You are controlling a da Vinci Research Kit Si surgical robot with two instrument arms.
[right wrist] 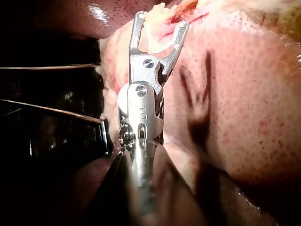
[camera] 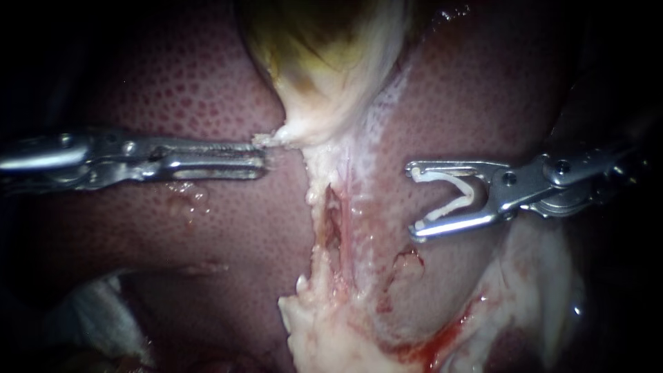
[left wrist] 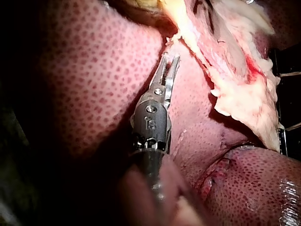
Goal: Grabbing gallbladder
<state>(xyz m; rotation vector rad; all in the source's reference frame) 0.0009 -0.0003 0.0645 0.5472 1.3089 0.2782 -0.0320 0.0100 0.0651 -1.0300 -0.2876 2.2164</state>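
One pale, yellow-stained gallbladder (camera: 324, 83), upper centre of the endoscope view, tapering into a white strip of tissue across the speckled dark-red liver (camera: 173, 90). One left instrument (camera: 264, 157), slim steel: pincer a crack apart, gripping nothing, tip at a frayed tag on the gallbladder's narrow end. One right instrument (camera: 413, 200): pincer spread wide, clamped on a white V-shaped clip (camera: 452, 207), apart from the gallbladder.
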